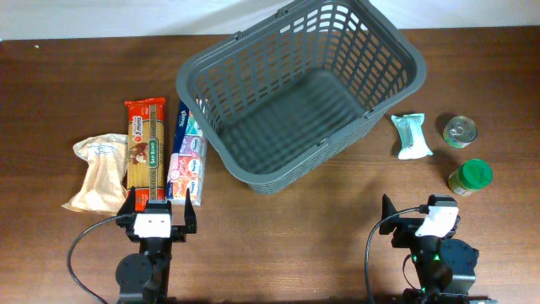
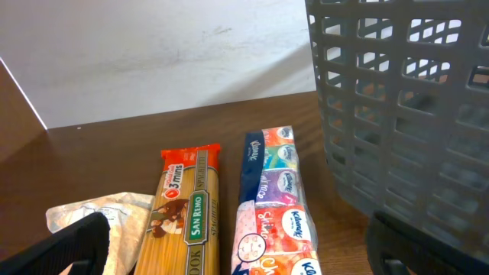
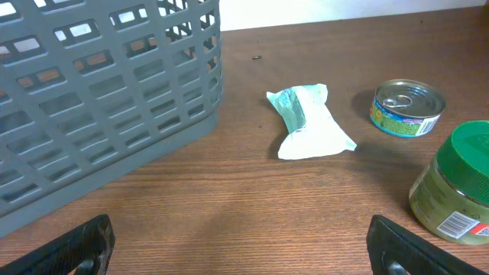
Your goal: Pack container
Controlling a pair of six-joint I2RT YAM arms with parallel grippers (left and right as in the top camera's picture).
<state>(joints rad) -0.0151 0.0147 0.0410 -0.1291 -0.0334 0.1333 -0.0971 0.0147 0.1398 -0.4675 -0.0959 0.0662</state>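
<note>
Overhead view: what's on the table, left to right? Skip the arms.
beige bag → spaghetti pack → tissue pack → grey basket → white-green pouch → tin can

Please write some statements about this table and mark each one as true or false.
1. The basket is empty. True.
2. The spaghetti pack lies on the right side of the basket. False: it lies on the left, next to the tissue pack.
3. The tin can stands close to the green-lidded jar. True.
4. The left gripper holds the tissue pack. False: its jaws are open and hold nothing.
</note>
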